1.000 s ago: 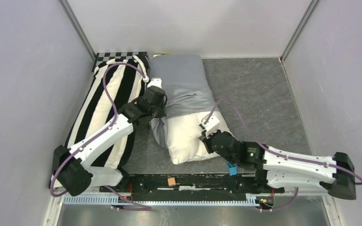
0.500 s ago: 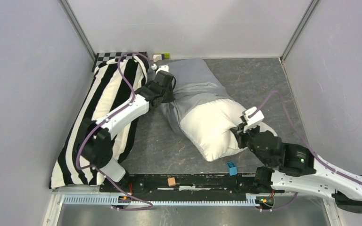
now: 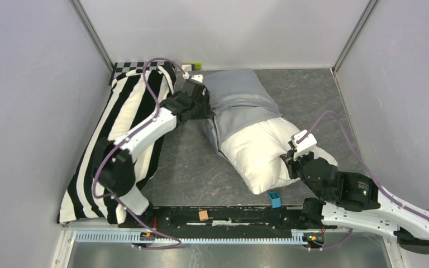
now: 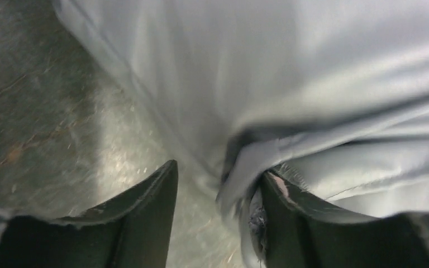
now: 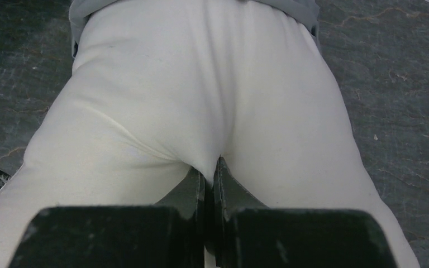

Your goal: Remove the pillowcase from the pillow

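Your main risk sat with the pillow (image 3: 260, 153), which lay aslant from the upper centre to the lower right of the overhead view. Your right gripper (image 5: 209, 167) was clenched on only a thin pinch of its white cloth, so I judge a hard pull could have torn that pinch free. Next came the pillowcase (image 3: 237, 97): your left gripper (image 4: 219, 177) stood released, fingers apart, with a grey fold merely brushing the finger at the right of the wrist view. Nothing anchored the cover, so a tug from the right arm would likely have dragged cover and pillow together across the table (image 3: 324, 106), perhaps against the striped pillow (image 3: 123, 128) along the left. As a container, the pillowcase held the pillow's upper half and was bunched at its mouth near mid-frame; the lower half lay bare.
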Controlling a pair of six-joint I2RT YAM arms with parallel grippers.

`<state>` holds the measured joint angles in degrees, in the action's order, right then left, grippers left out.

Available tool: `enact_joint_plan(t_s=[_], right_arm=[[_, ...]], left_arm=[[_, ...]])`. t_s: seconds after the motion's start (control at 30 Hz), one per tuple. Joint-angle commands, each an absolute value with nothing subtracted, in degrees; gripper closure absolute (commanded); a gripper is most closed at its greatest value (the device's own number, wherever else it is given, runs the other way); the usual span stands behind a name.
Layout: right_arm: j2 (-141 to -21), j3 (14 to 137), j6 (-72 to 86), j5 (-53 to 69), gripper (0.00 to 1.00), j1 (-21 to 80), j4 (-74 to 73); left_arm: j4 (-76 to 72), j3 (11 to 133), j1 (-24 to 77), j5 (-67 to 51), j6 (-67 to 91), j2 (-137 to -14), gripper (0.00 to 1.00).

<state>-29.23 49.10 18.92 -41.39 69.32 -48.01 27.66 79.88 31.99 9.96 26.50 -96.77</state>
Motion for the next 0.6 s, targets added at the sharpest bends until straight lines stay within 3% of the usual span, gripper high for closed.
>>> enact_joint_plan(t_s=[0.0, 0.2, 0.33, 0.57], right_arm=[[-29.0, 47.1, 17.5, -43.6, 1.0, 69.2, -42.1], [-30.7, 45.4, 16.1, -40.5, 1.0, 69.2, -39.0], [-31.4, 44.5, 15.9, -38.3, 1.0, 69.2, -37.5], [-31.5, 44.5, 16.1, -35.9, 1.0, 69.2, -36.7]], left_arm=[[29.7, 73.7, 34.6, 7.6, 22.3, -83.6, 0.34], [28.6, 67.2, 45.3, 6.9, 18.5, -73.3, 0.01], [24.4, 65.3, 50.5, 11.7, 15.2, -71.0, 0.0], [25.4, 70.9, 54.2, 24.3, 10.4, -79.5, 0.0]])
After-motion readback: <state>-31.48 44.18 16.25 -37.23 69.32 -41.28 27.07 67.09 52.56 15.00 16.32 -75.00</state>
